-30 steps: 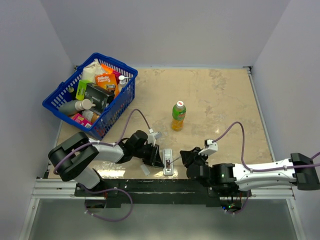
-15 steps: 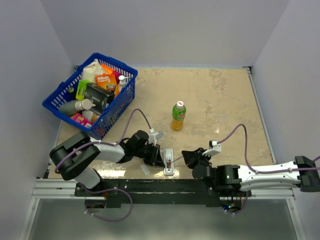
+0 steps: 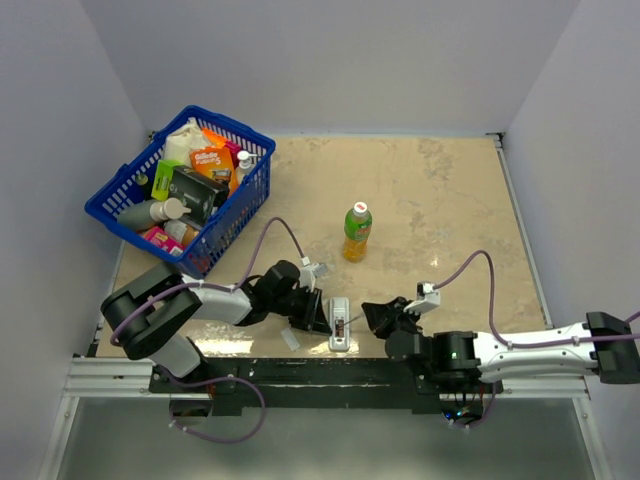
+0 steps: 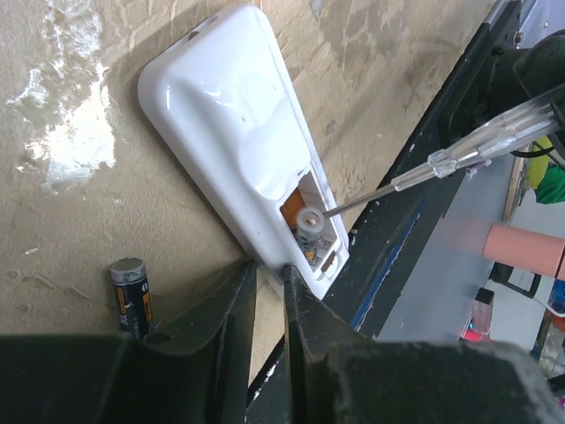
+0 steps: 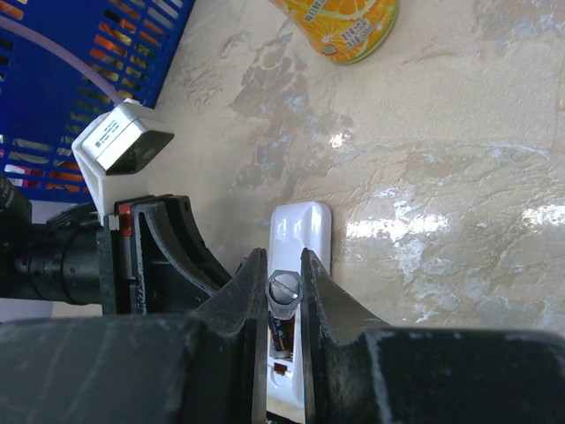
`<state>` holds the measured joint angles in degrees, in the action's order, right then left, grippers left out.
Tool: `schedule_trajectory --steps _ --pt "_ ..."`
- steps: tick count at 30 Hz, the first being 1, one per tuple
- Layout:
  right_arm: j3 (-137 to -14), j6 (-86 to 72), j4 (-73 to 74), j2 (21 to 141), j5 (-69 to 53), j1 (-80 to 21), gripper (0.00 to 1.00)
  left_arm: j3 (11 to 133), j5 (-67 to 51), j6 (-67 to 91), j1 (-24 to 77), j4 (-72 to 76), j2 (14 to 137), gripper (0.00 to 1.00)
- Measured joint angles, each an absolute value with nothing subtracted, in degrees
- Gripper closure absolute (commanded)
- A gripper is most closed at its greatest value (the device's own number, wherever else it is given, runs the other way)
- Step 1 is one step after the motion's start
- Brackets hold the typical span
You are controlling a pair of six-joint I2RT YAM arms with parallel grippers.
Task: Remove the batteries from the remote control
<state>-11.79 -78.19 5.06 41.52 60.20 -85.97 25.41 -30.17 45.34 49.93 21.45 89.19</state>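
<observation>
The white remote control [image 3: 339, 322] lies by the table's near edge, its recess open. In the left wrist view the remote [image 4: 234, 132] holds one battery [image 4: 308, 231] in that recess. A second battery [image 4: 131, 294] lies loose on the table beside it. My left gripper [image 4: 269, 267] is slightly open, its tips against the remote's long side; in the top view it [image 3: 321, 322] is left of the remote. My right gripper [image 5: 284, 265] is shut on a clear-handled screwdriver [image 4: 477, 146]. Its thin shaft reaches into the recess at the battery [image 5: 280, 340]. In the top view the right gripper [image 3: 373, 317] is right of the remote.
A small flat white piece [image 3: 291, 340] lies near the left gripper. A green-capped orange drink bottle [image 3: 356, 231] stands behind the remote. A blue basket [image 3: 120, 195] full of goods is at the back left. The black table rail [image 3: 300, 372] runs just below the remote.
My right arm has hardly moved, with the screwdriver still pointing into the remote. The left gripper and the remote have hardly moved.
</observation>
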Motion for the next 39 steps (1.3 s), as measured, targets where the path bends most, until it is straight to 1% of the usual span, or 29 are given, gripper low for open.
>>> schedule_trajectory --steps 7,18,39 --pt "-13.2 -77.1 5.8 41.9 59.9 -86.0 1.00 25.7 -29.6 45.3 50.1 21.2 89.2 0.78" --pt "-19.7 -76.8 10.6 43.5 59.8 -86.0 1.00 26.9 -28.8 45.2 50.4 19.4 89.2 0.76" --pt "-20.7 -76.9 12.9 44.4 58.7 -86.0 1.00 28.3 -24.9 43.9 50.4 17.0 88.4 0.75"
